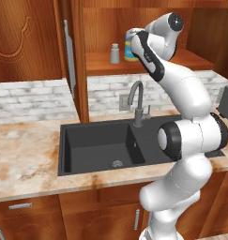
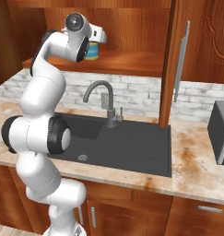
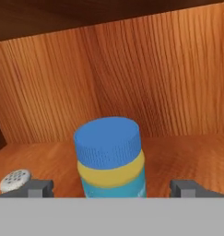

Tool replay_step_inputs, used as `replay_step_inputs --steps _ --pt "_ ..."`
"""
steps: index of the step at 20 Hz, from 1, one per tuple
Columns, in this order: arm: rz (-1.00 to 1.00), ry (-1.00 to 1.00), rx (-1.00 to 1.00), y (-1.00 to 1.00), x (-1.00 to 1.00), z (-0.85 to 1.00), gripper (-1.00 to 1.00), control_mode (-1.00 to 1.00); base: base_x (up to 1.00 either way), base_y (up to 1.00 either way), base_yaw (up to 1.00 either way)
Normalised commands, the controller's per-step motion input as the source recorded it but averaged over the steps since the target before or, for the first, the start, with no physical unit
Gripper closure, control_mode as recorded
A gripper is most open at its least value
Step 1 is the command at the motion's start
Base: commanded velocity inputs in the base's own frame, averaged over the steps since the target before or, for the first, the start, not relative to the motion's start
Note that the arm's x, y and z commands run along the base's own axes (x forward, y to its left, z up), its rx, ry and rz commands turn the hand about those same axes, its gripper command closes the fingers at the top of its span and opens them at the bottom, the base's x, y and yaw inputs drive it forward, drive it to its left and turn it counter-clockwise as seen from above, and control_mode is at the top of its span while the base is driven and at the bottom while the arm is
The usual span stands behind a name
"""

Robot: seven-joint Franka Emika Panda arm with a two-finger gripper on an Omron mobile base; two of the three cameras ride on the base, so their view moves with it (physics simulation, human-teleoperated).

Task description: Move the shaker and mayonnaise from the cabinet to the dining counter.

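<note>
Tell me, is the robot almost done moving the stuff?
Not yet. Done: the cabinet stands open. In hand: the open gripper has its jaws either side of the mayonnaise, without squeezing it. Left: the mayonnaise and the shaker both sit on the cabinet shelf, so both must go to the dining counter.

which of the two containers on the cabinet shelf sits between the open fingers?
The stout blue-lidded, yellow-and-teal mayonnaise jar, centred in the open gripper. The tiny grey metal shaker stands off to one side.
</note>
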Motion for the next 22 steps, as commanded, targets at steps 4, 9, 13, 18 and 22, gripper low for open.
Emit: replay_step_inputs --steps 4,9,13,18,22 --pt "0.00 0.01 0.00 0.09 0.24 0.00 -1.00 -1.00 0.00 0.00 0.00" --pt "0.00 0.00 0.00 0.09 0.22 0.00 -1.00 -1.00 0.00 0.00 0.00" --pt "0.00 0.00 0.00 0.02 0.25 -0.01 -1.00 -1.00 0.00 0.00 0.00" --pt "0.00 0.01 0.00 0.00 0.29 -0.06 -1.00 -1.00 0.00 0.00 0.00" --pt "0.00 0.01 0.00 0.00 0.25 -0.07 -1.00 -1.00 0.00 0.00 0.00"
